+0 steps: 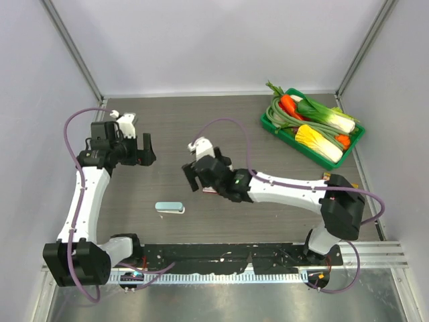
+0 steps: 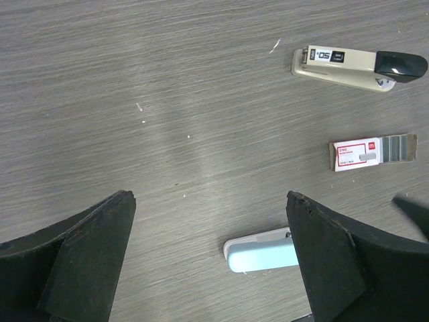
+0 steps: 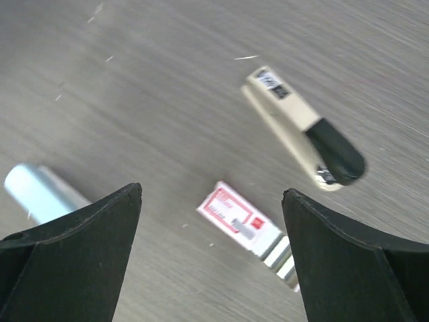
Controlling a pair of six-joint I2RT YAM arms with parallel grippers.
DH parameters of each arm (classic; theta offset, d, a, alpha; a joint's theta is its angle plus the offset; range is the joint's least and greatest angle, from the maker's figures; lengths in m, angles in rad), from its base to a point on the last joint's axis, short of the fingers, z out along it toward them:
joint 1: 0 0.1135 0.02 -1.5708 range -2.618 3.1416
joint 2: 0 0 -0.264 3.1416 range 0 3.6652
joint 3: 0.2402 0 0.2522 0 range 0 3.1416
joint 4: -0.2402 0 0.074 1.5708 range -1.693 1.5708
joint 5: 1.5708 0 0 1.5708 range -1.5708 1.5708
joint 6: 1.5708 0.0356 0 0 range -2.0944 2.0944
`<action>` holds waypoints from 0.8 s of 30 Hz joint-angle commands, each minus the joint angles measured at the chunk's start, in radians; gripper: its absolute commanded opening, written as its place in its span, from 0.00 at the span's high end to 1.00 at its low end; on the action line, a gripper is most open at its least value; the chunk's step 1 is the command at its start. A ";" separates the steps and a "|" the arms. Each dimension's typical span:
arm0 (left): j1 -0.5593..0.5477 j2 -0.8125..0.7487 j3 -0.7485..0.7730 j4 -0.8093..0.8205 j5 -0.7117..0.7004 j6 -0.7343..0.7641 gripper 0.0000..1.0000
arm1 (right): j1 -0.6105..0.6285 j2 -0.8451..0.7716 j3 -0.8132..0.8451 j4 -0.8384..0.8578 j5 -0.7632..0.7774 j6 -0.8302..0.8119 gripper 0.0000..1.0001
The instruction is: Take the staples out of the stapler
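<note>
L gripper (image 2: 209, 196) and R gripper (image 3: 212, 191): both open, empty. Stapler (image 1: 169, 207) lies shut toward near edge of table (image 1: 221, 114); staples visible in a red-and-white box. Step: approach. Next: descend, pin body, lift top.

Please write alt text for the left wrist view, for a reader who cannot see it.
The left gripper, open, looks down on a grey table. A pale blue stapler lies partly behind one finger; beyond lie a beige stapler and a red-and-white box.
</note>
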 commanded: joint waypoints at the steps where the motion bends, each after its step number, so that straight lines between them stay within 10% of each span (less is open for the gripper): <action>1: 0.055 0.005 0.027 -0.017 0.049 -0.005 0.00 | 0.086 0.029 0.057 0.038 -0.017 -0.140 0.09; 14: 0.130 0.030 -0.001 -0.017 0.122 -0.007 0.00 | 0.095 0.124 0.103 0.023 -0.701 -0.321 0.10; 24: 0.130 -0.009 -0.048 -0.014 0.103 -0.002 0.00 | 0.111 0.244 0.163 0.010 -0.687 -0.355 0.16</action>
